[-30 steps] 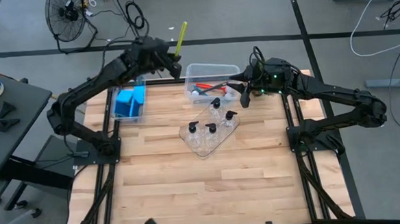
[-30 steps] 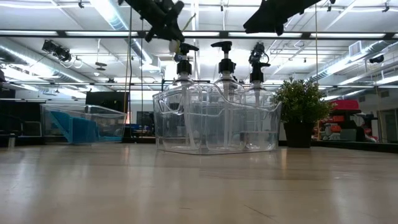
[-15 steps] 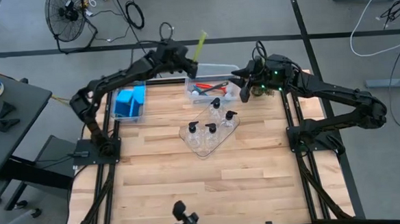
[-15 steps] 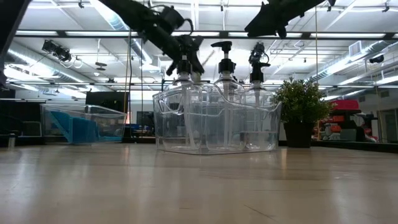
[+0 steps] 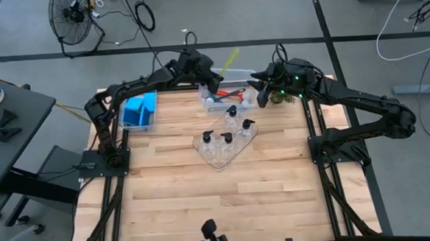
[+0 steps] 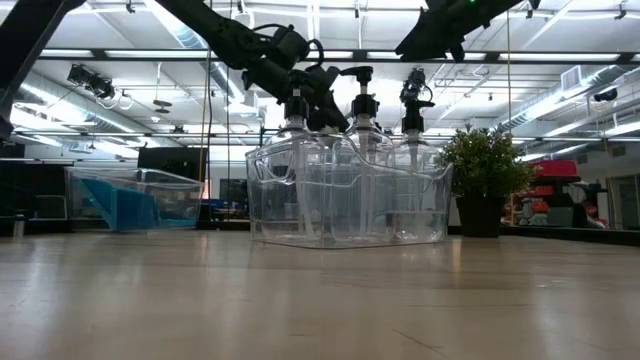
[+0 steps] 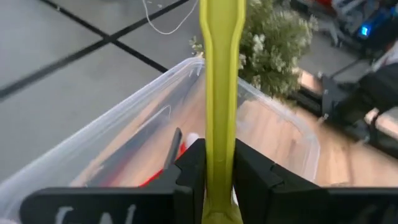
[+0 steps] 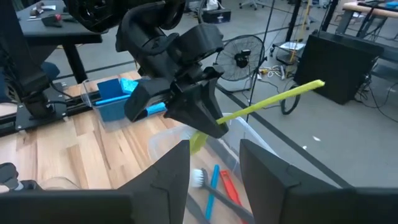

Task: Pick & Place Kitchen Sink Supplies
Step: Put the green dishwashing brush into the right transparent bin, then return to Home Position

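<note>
The left gripper (image 5: 211,78) is clenching a yellow-green brush (image 7: 221,93) over the bin (image 5: 243,73) holding brushes; the right gripper (image 8: 214,163) is hovering nearby, fingers parted, empty.

a robotics lab or workshop: exposed ceiling ducts (image 6: 180,25) and strip lights overhead, grey concrete floor (image 5: 44,233) with a floor fan (image 5: 70,17) at eleven o'clock, loose cables (image 5: 409,18) at two o'clock.

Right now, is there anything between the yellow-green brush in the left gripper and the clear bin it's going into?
Nothing visible. The left gripper holds the yellow-green brush over the open clear bin, which already holds other brushes.
</note>
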### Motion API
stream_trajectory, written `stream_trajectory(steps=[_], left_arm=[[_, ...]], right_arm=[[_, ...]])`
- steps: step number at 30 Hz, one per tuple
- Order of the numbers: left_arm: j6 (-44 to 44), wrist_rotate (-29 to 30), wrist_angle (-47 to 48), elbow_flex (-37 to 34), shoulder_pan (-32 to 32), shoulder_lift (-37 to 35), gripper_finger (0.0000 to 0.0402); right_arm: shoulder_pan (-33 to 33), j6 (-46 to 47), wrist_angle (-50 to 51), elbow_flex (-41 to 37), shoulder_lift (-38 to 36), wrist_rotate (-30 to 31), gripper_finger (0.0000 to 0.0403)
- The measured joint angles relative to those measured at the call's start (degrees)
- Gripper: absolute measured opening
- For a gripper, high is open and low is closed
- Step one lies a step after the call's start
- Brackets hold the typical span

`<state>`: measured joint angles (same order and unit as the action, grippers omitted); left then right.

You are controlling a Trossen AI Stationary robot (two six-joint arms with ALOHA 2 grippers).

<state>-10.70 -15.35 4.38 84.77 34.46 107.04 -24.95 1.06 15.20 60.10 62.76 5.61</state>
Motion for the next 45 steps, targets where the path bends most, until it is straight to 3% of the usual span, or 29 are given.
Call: stream_trajectory(steps=[7, 16, 20, 24, 30, 37, 41, 45], left_arm=[[8.5, 0.1, 3.9, 0.0, -1.3, 0.0, 0.0099], [8.4, 2.3, 7.6, 0.0, -2.6, 0.0, 0.0181], [6.9, 1.7, 7.1, 0.0, -2.5, -1.8, 0.0193], [6.8, 1.1, 6.9, 0.0, -2.7, -4.8, 0.0168], [4.9, -2.3, 6.9, 0.0, -3.7, -9.0, 0.0097], [5.4, -7.0, 8.0, 0.0, -6.2, -12.4, 0.0011], [8.3, -7.3, 10.1, 0.0, -7.3, -12.7, 0.0007], [6.8, -7.8, 11.1, 0.0, -7.4, -13.0, 0.0004]], right_arm=[[0.0, 0.0, 0.0, 0.0, 0.0, 0.0, 0.0141], [0.0, 0.0, 0.0, 0.0, 0.0, 0.0, 0.0141], [0.0, 0.0, 0.1, 0.0, 0.0, -0.5, 0.0141], [0.0, -0.1, 2.1, 0.0, 0.0, -0.5, 0.0141], [0.0, -0.3, 5.0, 0.0, 0.0, -0.9, 0.0141], [0.0, -2.1, 5.3, 0.0, 0.0, -7.2, 0.0135], [0.0, -2.1, 6.4, 0.0, 0.0, -7.8, 0.0103], [-0.1, -3.0, 6.4, 0.0, 0.0, -8.9, 0.0039]])
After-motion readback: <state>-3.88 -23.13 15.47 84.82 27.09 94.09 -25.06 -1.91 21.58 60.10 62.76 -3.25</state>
